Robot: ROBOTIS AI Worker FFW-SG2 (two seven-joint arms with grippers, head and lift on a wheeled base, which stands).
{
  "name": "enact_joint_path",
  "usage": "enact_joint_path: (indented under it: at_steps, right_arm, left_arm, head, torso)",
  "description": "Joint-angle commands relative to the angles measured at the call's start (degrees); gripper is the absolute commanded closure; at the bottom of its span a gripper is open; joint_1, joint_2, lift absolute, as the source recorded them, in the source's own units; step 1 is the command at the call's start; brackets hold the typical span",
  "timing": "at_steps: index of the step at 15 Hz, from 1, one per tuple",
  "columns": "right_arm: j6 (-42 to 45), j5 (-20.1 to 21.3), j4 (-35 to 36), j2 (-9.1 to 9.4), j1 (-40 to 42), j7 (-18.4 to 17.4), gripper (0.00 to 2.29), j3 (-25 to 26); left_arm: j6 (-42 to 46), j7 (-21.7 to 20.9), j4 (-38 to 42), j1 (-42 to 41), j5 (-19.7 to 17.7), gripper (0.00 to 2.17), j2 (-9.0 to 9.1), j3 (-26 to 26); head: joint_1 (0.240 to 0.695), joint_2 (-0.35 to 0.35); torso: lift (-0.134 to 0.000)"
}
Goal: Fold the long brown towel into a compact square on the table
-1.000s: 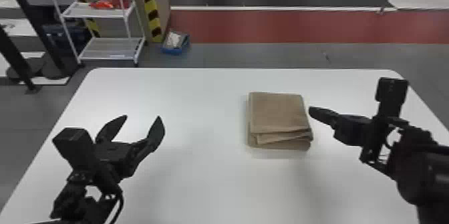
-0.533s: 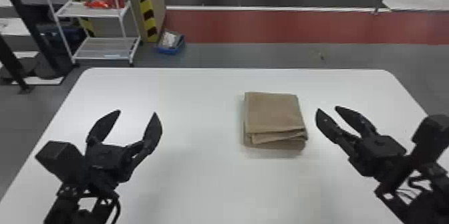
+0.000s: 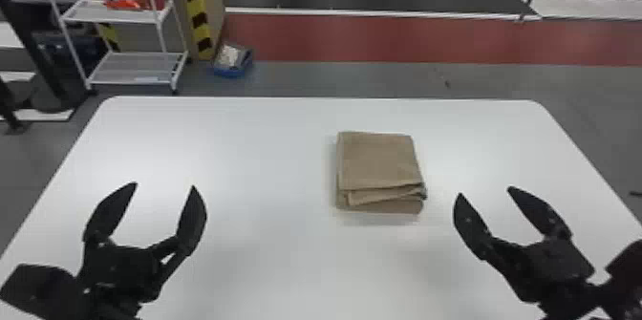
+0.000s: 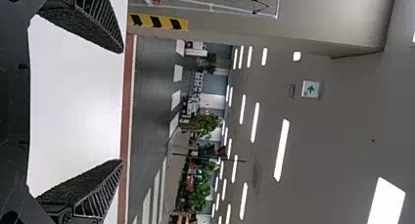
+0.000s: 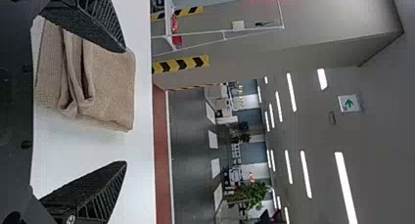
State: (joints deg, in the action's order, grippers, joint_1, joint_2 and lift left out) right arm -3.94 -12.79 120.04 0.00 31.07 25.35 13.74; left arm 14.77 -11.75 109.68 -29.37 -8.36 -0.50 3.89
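1. Two jaws, spread wide, on my right gripper (image 3: 485,191): it has turned and drawn back from the folded brown towel (image 3: 377,161), now near its right side
2. My left gripper (image 3: 164,185) is well left of the towel, jaws wide
3. Folding looks finished: the towel makes a compact, squarish stack on the white table (image 3: 267,238)

The brown towel (image 3: 377,159) is borne by the white table (image 3: 248,152), a little right of its middle. It is folded into a roughly square stack, uneven layers being exposed along the near side, though their number cannot be told.
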Motion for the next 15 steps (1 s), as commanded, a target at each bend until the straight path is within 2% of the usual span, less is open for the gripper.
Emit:
enact_joint_path:
  at_steps: [1, 5, 9, 15]
  right_arm:
    - [-0.2, 1.4, 1.3, 0.05, 0.7, -2.1, 0.06, -1.6]
    - [-3.8, 4.6, 4.3, 0.05, 1.4, -4.4, 0.07, -4.5]
    - [-4.1, 5.1, 4.8, 0.05, 2.0, -4.4, 0.08, -5.0]
    - [-4.3, 5.1, 4.8, 0.05, 2.5, -4.5, 0.08, -4.9]
  left_arm:
    - [-5.4, 0.1, 1.9, -0.4, 2.0, 0.08, 0.06, 0.6]
    - [-5.8, 0.1, 3.3, -0.9, 2.3, 0.08, 0.06, 1.4]
    - [-5.8, 0.7, 3.3, -1.0, 2.1, 0.08, -0.03, 1.8]
    - [-5.8, 0.8, 3.3, -1.2, 2.2, 0.08, -0.2, 1.8]
  head:
    - [0.695, -0.037]
    - [0.695, -0.02]
    - [0.695, 0.017]
    - [0.695, 0.026]
  torso:
    - [-0.123]
    - [-0.123]
    - [-0.123]
    - [-0.123]
